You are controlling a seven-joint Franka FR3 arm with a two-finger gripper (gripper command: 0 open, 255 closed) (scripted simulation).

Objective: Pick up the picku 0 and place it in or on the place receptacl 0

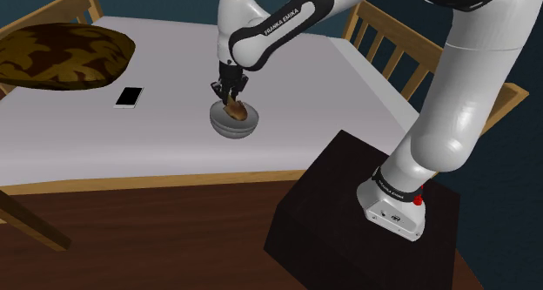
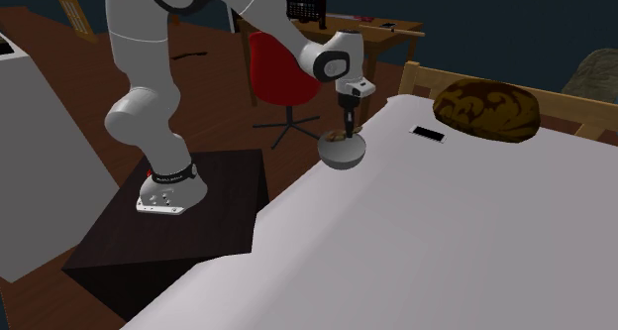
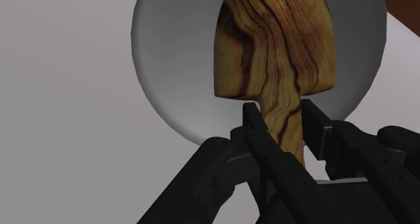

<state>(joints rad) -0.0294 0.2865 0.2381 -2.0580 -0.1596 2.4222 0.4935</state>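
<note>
Wooden spatula [image 3: 272, 48], clasped by gripper [image 3: 281, 116], shows grain in wrist view.

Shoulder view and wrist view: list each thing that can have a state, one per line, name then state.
end effector: shut on the handle of the wooden spatula.
wooden spatula: held, blade down inside the bowl.
bowl: upright on the grey surface.
phone: lying flat on the surface.
pillow: resting on the surface.
</note>
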